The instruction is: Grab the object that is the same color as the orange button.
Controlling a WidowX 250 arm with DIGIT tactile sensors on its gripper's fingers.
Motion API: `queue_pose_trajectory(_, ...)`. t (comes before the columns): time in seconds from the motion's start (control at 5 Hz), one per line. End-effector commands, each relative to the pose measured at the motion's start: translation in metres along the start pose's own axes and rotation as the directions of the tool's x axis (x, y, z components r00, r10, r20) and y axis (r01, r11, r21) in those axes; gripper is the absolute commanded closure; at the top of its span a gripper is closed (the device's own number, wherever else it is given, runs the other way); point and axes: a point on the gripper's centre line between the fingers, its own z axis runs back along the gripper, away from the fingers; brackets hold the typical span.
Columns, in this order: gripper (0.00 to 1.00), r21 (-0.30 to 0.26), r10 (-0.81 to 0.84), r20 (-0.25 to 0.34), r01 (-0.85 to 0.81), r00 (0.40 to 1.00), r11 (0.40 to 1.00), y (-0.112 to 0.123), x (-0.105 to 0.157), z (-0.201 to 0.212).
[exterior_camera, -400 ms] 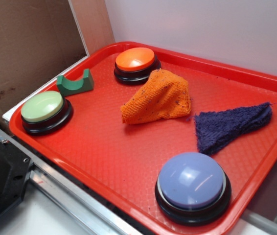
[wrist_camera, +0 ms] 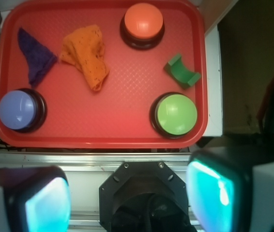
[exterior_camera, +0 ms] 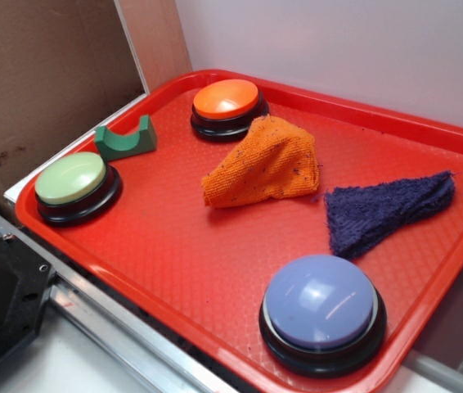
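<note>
An orange speckled terry rag (exterior_camera: 266, 164) (wrist_camera: 85, 54) lies crumpled near the middle of the red tray (exterior_camera: 174, 270) (wrist_camera: 103, 135). The orange button (exterior_camera: 227, 102) (wrist_camera: 143, 21), glossy dome on a black base, stands at the tray's far side, just beyond the rag. My gripper (wrist_camera: 127, 193) shows only in the wrist view. It hovers high above the robot base, off the tray's near edge, far from the rag. Its two teal-padded fingers (wrist_camera: 47, 205) stand wide apart with nothing between them.
A dark purple cloth (exterior_camera: 387, 211) (wrist_camera: 35, 55) lies right of the rag. A lavender-blue button (exterior_camera: 321, 311) (wrist_camera: 18, 110), a pale green button (exterior_camera: 72, 184) (wrist_camera: 175, 115) and a green curved block (exterior_camera: 125, 139) (wrist_camera: 182, 71) also sit on the tray. Cardboard (exterior_camera: 43, 74) stands at the left.
</note>
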Motion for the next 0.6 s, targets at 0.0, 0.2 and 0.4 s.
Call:
queue_pose_trajectory(0.0, 0.00, 0.073, -0.008, -0.024, 0.009, 1.000, 0.997, 0.038, 0.075, 0.000)
queue_pose_trajectory(0.2, 0.00, 0.013, 0.007, 0.021, -0.007, 1.000, 1.000, 0.053, 0.115, 0.002)
queue_pose_trajectory(0.4, 0.00, -0.037, -0.138, 0.029, 0.139, 0.990, 0.990, 0.013, 0.154, 0.006)
